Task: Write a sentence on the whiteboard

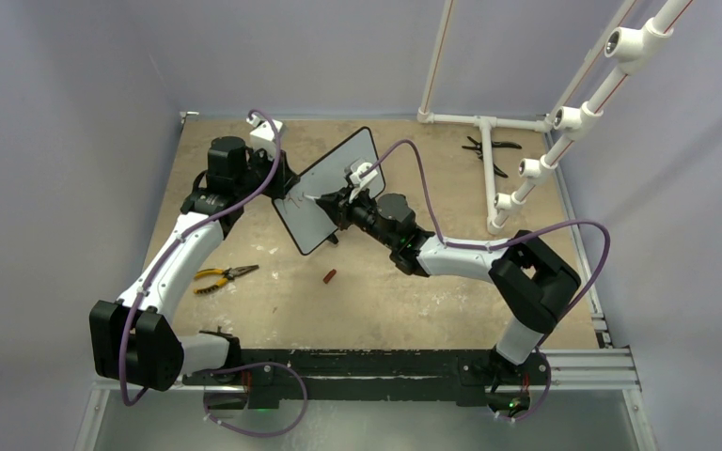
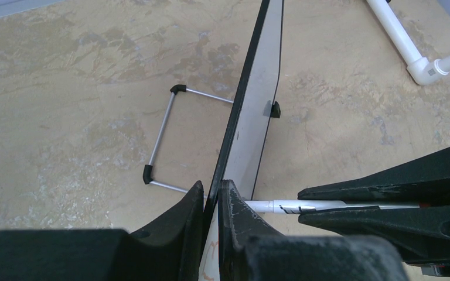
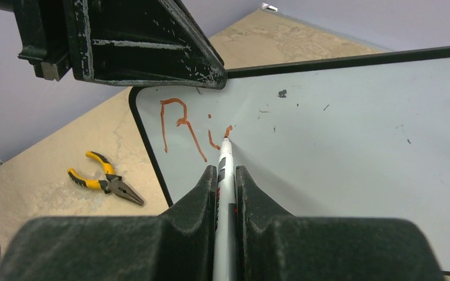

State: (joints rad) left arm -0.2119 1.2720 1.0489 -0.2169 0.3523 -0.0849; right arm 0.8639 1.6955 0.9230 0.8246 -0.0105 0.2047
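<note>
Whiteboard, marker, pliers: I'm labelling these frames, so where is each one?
whiteboard (image 3: 357,146): right wrist view, on the bare white writing surface.
marker (image 3: 225,158): right wrist view, on the white barrel just below the tip.
pliers (image 3: 115,186): right wrist view, on the dark pivot between handles and nose.

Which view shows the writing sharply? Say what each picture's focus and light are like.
Right wrist: red letters crisp on the whiteboard, right fingers soft. Left wrist: whiteboard edge-on, writing unseen, left fingers dark. Top: even light, letters too small.
</note>
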